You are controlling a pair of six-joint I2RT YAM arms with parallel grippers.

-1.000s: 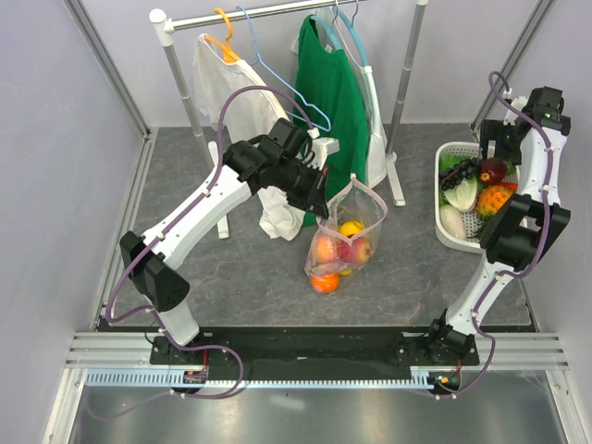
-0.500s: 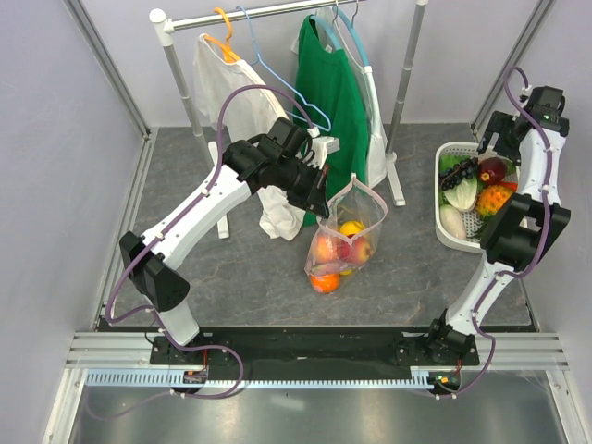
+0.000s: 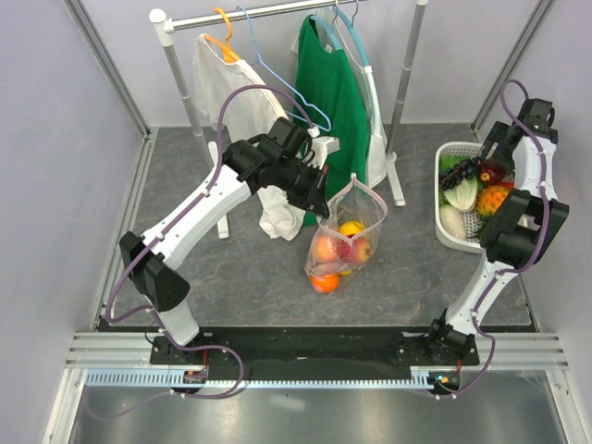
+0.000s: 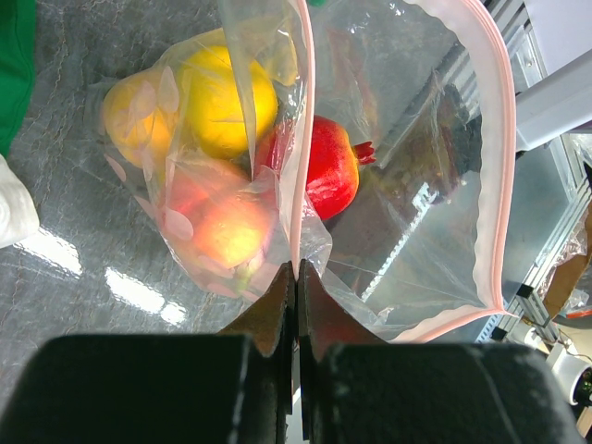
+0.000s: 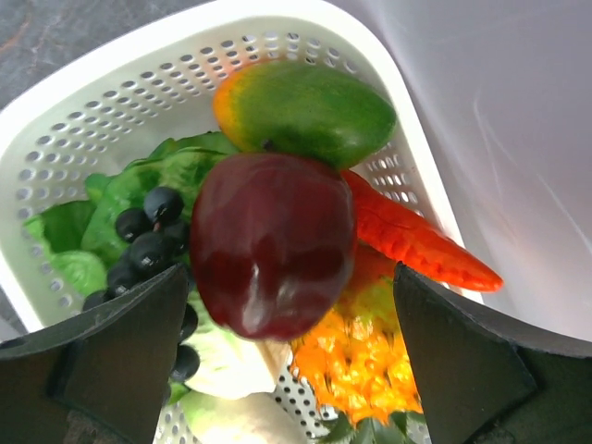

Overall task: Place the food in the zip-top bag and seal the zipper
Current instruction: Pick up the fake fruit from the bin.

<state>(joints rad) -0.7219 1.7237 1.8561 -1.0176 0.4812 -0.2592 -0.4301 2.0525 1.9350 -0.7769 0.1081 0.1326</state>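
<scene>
1. The right gripper (image 5: 289, 277) hovers with its jaws wide apart. The dark red apple (image 5: 273, 231) sits mid-frame between the fingers, on top of the pile in the white basket (image 5: 111, 83).
2. To grasp well, descend straight, straddle the apple's widest part and close gently, since the glossy skin may slip. Avoid the mango (image 5: 305, 106) just above and the grapes (image 5: 148, 240) at left.
3. The left gripper (image 4: 296, 277) is clamped on the zipper (image 4: 495, 139) at bottom centre, holding the zip-top bag (image 4: 416, 185) open.
4. Seen from the top, the bag lies mid-frame, well apart from the basket at the right edge. A yellow fruit (image 4: 227, 88) and a pomegranate (image 4: 328, 171) are inside.
</scene>
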